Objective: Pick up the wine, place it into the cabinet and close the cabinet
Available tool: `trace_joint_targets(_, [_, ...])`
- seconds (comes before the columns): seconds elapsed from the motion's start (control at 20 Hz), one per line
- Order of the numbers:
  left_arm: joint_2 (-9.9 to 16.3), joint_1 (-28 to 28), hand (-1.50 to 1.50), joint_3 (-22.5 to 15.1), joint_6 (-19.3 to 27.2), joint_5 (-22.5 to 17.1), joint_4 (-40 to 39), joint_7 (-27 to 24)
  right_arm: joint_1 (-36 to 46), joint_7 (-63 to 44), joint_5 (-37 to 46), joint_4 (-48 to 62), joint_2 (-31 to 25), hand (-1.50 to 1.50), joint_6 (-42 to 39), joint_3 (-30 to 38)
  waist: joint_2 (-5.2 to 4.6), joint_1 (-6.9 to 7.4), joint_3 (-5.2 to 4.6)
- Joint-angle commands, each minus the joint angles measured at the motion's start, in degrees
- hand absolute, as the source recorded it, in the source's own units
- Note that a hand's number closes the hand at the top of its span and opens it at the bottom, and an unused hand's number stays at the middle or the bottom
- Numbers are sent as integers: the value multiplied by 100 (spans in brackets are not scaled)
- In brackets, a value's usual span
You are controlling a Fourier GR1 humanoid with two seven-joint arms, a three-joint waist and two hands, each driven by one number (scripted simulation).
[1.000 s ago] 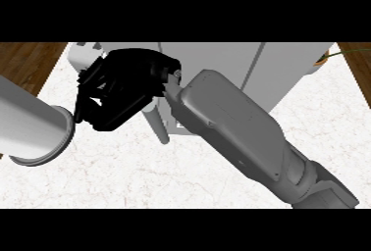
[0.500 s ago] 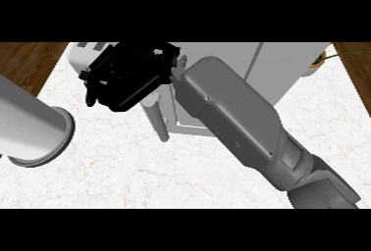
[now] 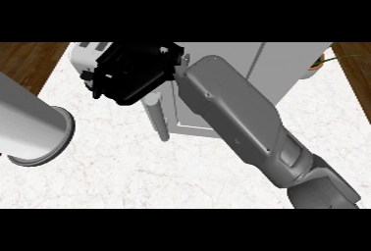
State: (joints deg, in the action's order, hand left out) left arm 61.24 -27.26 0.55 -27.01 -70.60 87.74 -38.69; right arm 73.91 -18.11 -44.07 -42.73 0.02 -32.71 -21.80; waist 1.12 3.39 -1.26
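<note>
- My right hand (image 3: 134, 71) has moved up and away across the counter (image 3: 145, 171) over the last second, now at the cabinet (image 3: 282, 63) front.
- Its fingers look curled; I cannot tell what they hold.
- The wine is hidden, probably inside that grip.
- My left hand is out of view.
- Judgement: placing comes next.

You see the cabinet (image 3: 282, 63) at the back of the counter (image 3: 145, 176). The right hand (image 3: 134, 71) is before its left part, a large pale cylinder at far left.
</note>
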Motion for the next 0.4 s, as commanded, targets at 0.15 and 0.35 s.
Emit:
trace_joint_targets(0.15, [11, 45, -150, 81, -179, 93, 40, 11, -42, 700, 347, 449, -883, 150, 826, 645, -186, -179, 118])
trace_joint_targets(0.35, [87, 178, -150, 145, -59, 143, 145, 123, -66, 822, 446, 489, -843, 150, 836, 580, -224, -154, 121])
